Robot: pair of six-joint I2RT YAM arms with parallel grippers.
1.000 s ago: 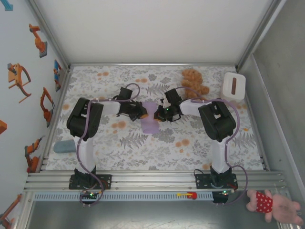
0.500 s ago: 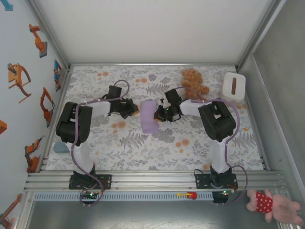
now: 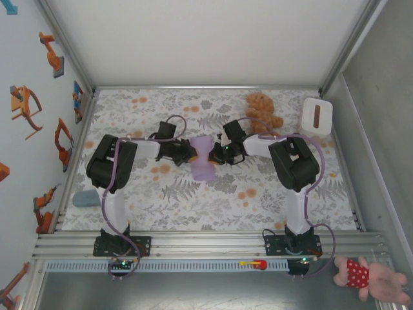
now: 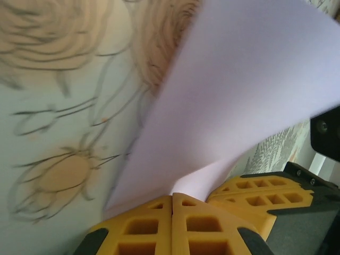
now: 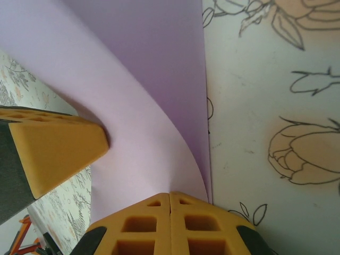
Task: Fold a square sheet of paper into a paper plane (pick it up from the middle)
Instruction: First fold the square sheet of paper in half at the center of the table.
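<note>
The square sheet of paper point(image 3: 203, 159) is lavender and bowed up in the middle of the floral table, between my two grippers. My right gripper point(image 3: 217, 155) is shut on its right edge. In the right wrist view the paper point(image 5: 143, 101) curves up out of the closed yellow fingertips point(image 5: 170, 194). My left gripper point(image 3: 188, 153) is shut, with its tips pressed against the sheet's left side. In the left wrist view the paper point(image 4: 228, 95) folds down right at the closed tips point(image 4: 171, 197). Whether those tips pinch it is hidden. No paper plane shape shows.
A brown teddy bear point(image 3: 261, 110) lies at the back right, and a white box point(image 3: 316, 116) sits beside it. A grey-blue object point(image 3: 86, 198) rests at the left edge of the table cloth point(image 3: 193, 206). A pink plush point(image 3: 372, 278) lies off the table at the front right.
My left gripper swung away to the left half a second ago. It has come back against the paper's left side, and the sheet is squeezed narrower. The right gripper has kept its place.
</note>
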